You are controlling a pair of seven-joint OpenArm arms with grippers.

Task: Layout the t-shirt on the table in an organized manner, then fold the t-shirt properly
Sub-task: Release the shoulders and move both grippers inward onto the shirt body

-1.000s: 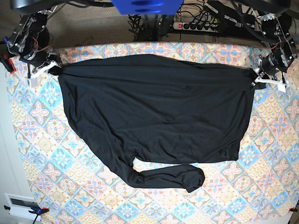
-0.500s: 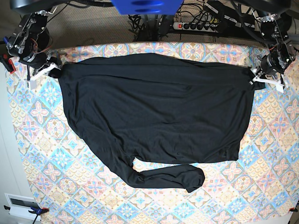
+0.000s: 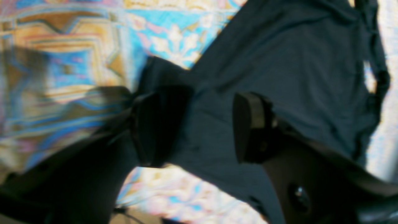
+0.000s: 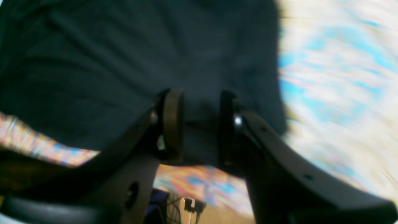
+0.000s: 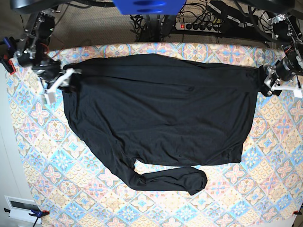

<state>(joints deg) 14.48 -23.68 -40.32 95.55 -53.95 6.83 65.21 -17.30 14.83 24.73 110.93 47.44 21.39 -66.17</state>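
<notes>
The black t-shirt (image 5: 161, 113) lies spread across the table (image 5: 47, 156), with one long sleeve (image 5: 175, 182) curled along its near edge. At the shirt's far left corner my right gripper (image 5: 57, 82) hangs over the fabric. In the right wrist view it (image 4: 200, 127) is open, and t-shirt cloth (image 4: 124, 46) lies under the gap. My left gripper (image 5: 271, 80) is at the shirt's far right corner. In the left wrist view it (image 3: 202, 124) stands partly open above the t-shirt (image 3: 295, 62), with patterned table (image 3: 77, 62) beside it.
A power strip (image 5: 199, 24) and cables lie behind the table's far edge. A red clamp (image 5: 6, 64) grips the cloth at the left edge. A white box (image 5: 21, 208) sits off the table's near left corner.
Both grippers have opened and let go of the shirt's top corners. The right gripper has moved inward over the fabric and the left one slightly outward. The top edge has slackened.
</notes>
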